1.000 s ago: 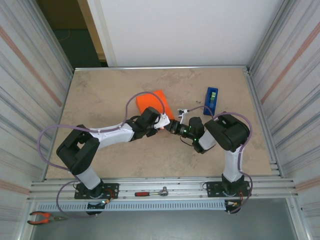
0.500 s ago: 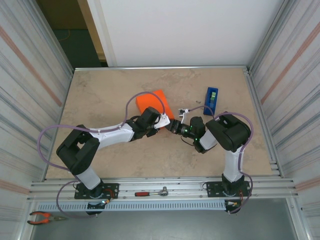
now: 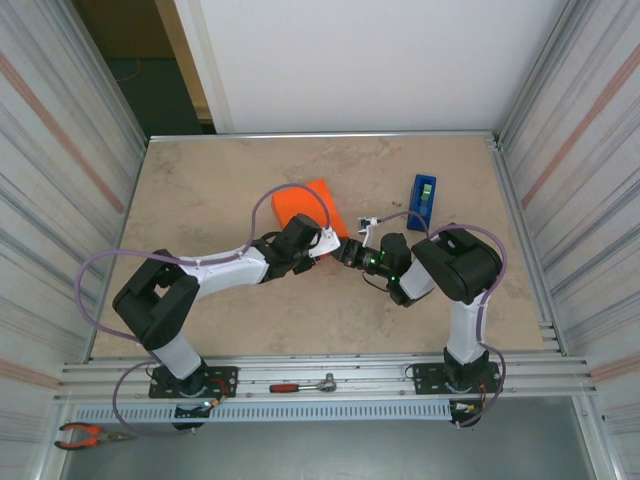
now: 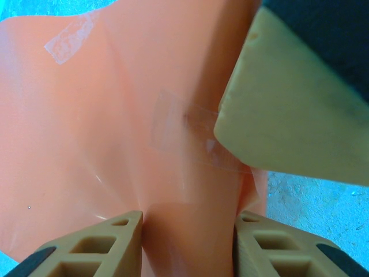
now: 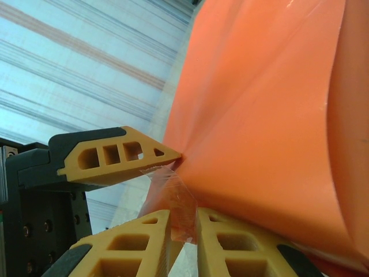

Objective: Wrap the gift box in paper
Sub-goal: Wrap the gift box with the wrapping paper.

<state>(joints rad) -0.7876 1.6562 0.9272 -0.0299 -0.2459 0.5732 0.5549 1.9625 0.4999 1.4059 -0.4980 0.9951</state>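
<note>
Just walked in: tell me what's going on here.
Both arms meet at the orange paper, folded into a parcel on the table. The left gripper is part open around a paper fold. The right gripper has a clear tape strip between its fingers, against that fold. The blue tape dispenser stands nearby.

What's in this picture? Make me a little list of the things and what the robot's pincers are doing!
paper: orange, folded into a bundle on the table
tape: clear strip stuck across a fold
left pincer: part open around a paper fold
right pincer: narrow gap with the tape end in it; grip unclear
dispenser: blue, upright, right of the paper, not touching it
</note>
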